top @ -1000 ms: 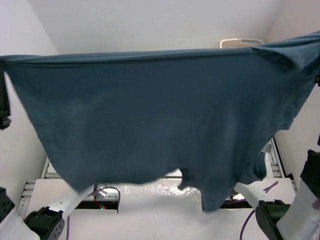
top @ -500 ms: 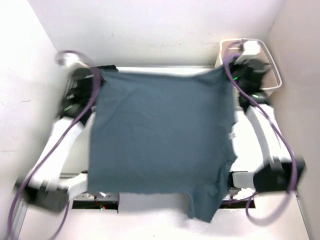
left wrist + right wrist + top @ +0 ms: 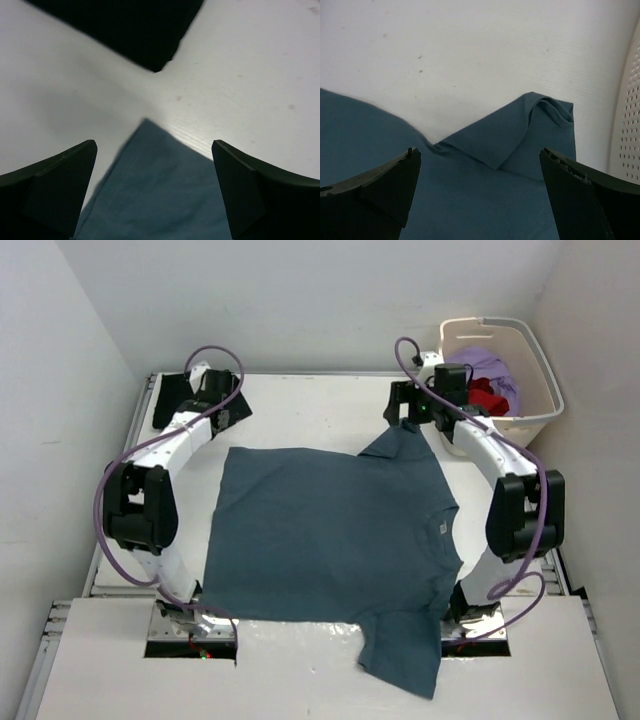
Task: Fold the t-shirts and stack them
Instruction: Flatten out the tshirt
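Observation:
A teal t-shirt (image 3: 330,540) lies spread flat on the white table (image 3: 300,410), its near sleeve (image 3: 400,660) draped over the front edge. My left gripper (image 3: 228,412) hovers open just beyond the shirt's far left corner. In the left wrist view that corner (image 3: 155,200) lies loose between the wide-apart fingers of the left gripper (image 3: 154,145). My right gripper (image 3: 405,415) stands open over the far sleeve (image 3: 400,440). In the right wrist view the folded-over sleeve (image 3: 520,135) sits ahead of the right gripper (image 3: 479,150), with nothing gripped.
A beige laundry basket (image 3: 535,390) holding purple and red clothes stands at the far right corner. A black folded cloth (image 3: 168,400) lies at the far left corner, also seen as the black cloth (image 3: 125,30) ahead of the left fingers. Walls close in left and right.
The shirt was held up stretched before the camera, then swung down onto the table. Both grippers have opened and let go of it.

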Motion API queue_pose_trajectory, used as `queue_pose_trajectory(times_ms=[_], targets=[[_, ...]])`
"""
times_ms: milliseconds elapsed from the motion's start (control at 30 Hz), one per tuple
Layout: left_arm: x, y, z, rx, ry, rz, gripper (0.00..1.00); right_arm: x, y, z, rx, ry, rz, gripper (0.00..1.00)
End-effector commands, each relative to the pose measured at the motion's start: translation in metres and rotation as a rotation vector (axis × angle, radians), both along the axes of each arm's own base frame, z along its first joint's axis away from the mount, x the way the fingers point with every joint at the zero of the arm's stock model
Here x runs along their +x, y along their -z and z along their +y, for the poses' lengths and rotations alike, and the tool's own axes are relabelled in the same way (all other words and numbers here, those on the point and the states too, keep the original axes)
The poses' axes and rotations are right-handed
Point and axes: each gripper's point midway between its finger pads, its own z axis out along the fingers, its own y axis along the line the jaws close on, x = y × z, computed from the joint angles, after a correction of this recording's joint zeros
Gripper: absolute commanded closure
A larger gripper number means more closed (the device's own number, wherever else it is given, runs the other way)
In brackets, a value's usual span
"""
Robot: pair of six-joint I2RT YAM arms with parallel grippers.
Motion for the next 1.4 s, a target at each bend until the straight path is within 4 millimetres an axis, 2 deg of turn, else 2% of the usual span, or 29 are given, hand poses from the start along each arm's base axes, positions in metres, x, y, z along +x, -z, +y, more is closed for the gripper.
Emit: queue_pose_trajectory(times_ms=[0,67,133,167,333,400,500,533,700,833,933,1033,1067,1100,1133,1200,1233,1300,1333,1367], targets=[[0.017,-0.038,-0.024,-0.101,0.097,-0.119,0.0,-0.016,-0.029,0.009,-0.025,-0.008,-0.046,0.01],[0.01,-0.022,-0.033,-0.143,0.136,-0.085,0.0,-0.033,-0.012,0.01,-0.013,0.017,0.012,0.01],[0.003,-0.008,-0.043,-0.182,0.172,-0.056,0.0,-0.04,0.001,0.012,0.016,0.037,0.047,0.01],[-0.003,0.006,-0.044,-0.191,0.179,-0.029,0.0,-0.048,0.015,0.014,0.04,0.044,0.088,0.01],[-0.019,0.037,-0.052,-0.225,0.214,0.046,0.0,-0.055,0.048,0.02,0.052,0.055,0.184,0.01],[-0.024,0.049,-0.06,-0.266,0.244,0.062,0.0,-0.061,0.061,0.022,0.066,0.062,0.217,0.01],[-0.028,0.065,-0.065,-0.303,0.243,0.072,0.0,-0.062,0.079,0.03,0.082,0.053,0.253,0.01],[-0.028,0.069,-0.066,-0.307,0.24,0.081,0.0,-0.063,0.095,0.029,0.067,0.06,0.289,0.01],[-0.022,0.103,-0.064,-0.296,0.224,0.155,0.0,-0.054,0.124,0.022,-0.004,0.098,0.363,0.01],[-0.015,0.124,-0.062,-0.284,0.213,0.195,0.0,-0.047,0.145,-0.003,-0.122,0.189,0.402,0.01],[-0.007,0.127,-0.057,-0.256,0.187,0.207,0.0,-0.04,0.157,-0.005,-0.146,0.194,0.432,0.01],[-0.003,0.143,-0.051,-0.25,0.17,0.245,0.0,-0.032,0.171,-0.003,-0.158,0.181,0.463,0.01],[0.007,0.139,-0.051,-0.248,0.165,0.229,0.0,-0.019,0.165,-0.004,-0.158,0.19,0.443,0.01],[0.011,0.138,-0.048,-0.243,0.158,0.228,0.0,-0.018,0.176,-0.005,-0.163,0.193,0.469,0.01],[0.019,0.139,-0.044,-0.232,0.147,0.227,0.0,-0.003,0.17,-0.006,-0.152,0.2,0.444,0.01],[0.03,0.138,-0.041,-0.229,0.141,0.216,0.0,0.006,0.172,-0.007,-0.147,0.201,0.456,0.01],[0.041,0.137,-0.039,-0.235,0.138,0.208,0.0,0.022,0.172,-0.006,-0.146,0.201,0.444,0.01],[0.053,0.138,-0.037,-0.236,0.139,0.202,0.0,0.032,0.173,-0.006,-0.142,0.192,0.449,0.01],[0.055,0.15,-0.035,-0.237,0.139,0.224,0.0,0.036,0.184,-0.005,-0.145,0.189,0.465,0.01],[0.073,0.14,-0.036,-0.237,0.147,0.188,0.0,0.052,0.175,-0.004,-0.135,0.187,0.429,0.01]])
